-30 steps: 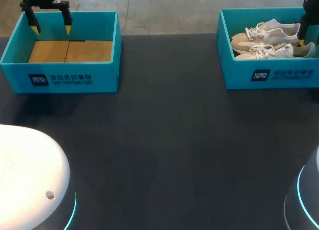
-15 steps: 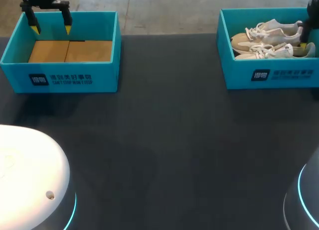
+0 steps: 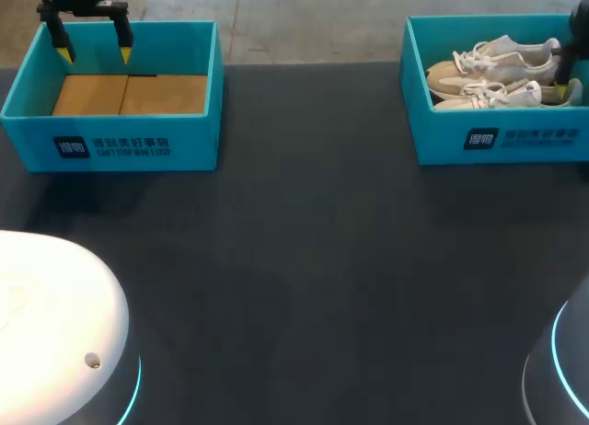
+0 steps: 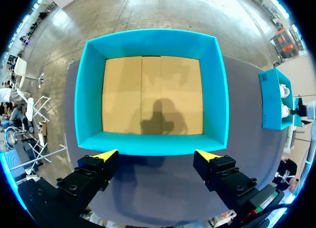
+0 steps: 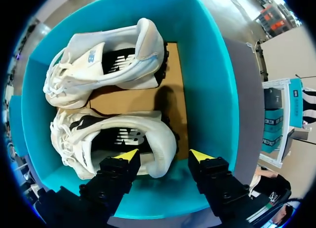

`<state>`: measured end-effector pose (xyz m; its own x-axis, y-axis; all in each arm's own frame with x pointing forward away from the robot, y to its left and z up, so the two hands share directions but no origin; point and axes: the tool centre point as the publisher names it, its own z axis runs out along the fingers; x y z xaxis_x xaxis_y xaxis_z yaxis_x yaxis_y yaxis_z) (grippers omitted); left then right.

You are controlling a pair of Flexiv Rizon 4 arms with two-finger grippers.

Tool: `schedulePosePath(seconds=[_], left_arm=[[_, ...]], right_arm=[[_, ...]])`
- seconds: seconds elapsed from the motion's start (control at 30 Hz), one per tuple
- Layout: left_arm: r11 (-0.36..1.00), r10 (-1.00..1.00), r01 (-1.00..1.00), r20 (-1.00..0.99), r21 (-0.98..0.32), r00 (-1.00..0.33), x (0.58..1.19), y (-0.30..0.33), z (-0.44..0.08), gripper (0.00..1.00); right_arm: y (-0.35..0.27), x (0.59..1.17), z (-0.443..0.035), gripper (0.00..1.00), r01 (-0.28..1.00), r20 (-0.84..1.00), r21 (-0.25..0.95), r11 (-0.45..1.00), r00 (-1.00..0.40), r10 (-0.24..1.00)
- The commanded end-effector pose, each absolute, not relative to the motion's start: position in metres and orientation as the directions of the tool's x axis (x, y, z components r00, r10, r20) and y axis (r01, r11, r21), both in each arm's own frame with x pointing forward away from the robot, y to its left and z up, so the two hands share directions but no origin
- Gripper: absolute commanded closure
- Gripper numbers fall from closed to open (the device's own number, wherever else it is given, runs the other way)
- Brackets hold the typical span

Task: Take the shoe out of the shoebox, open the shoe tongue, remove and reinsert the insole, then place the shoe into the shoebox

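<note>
Above the dark table, left gripper gapes over a shoebox; right gripper gapes, seemingly clear, over a shoe.

Left gripper is being shown with black blocky fingers, each being capped by a bright yellow wedge tip. Small round screw heads are being seen on the finger blocks. Right gripper is being shown in the same make: black angular fingers, yellow pointed tips, dark screws. In the head view a glossy white rounded housing is being edged by a thin glowing cyan ring. A grey housing is being ringed likewise.
</note>
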<state>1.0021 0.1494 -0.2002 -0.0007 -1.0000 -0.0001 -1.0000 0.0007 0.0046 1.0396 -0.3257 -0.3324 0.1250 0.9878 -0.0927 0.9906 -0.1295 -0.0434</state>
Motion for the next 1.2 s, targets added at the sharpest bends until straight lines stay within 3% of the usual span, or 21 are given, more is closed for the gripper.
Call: schedulePosePath(seconds=[0.03, 0.3, 1.2], left_arm=[[0.001, -1.000, -1.000, 0.000, 0.004, -0.001, 1.002, 0.150, -0.200, 0.00], [0.001, -1.000, -1.000, 0.000, 0.004, -0.001, 1.002, 0.150, -0.200, 0.00], [0.001, -1.000, -1.000, 0.000, 0.004, -0.001, 1.002, 0.150, -0.200, 0.00]], right_arm=[[-0.327, 1.045, -0.341, 0.35, 0.990, -0.088, -0.052, -0.129, 0.124, 0.988], [-0.329, 1.045, -0.353, 0.30, 0.989, -0.083, -0.074, -0.127, 0.121, 0.989], [-0.326, 1.044, -0.379, 0.34, 0.987, -0.045, -0.127, -0.096, 0.091, 0.995]])
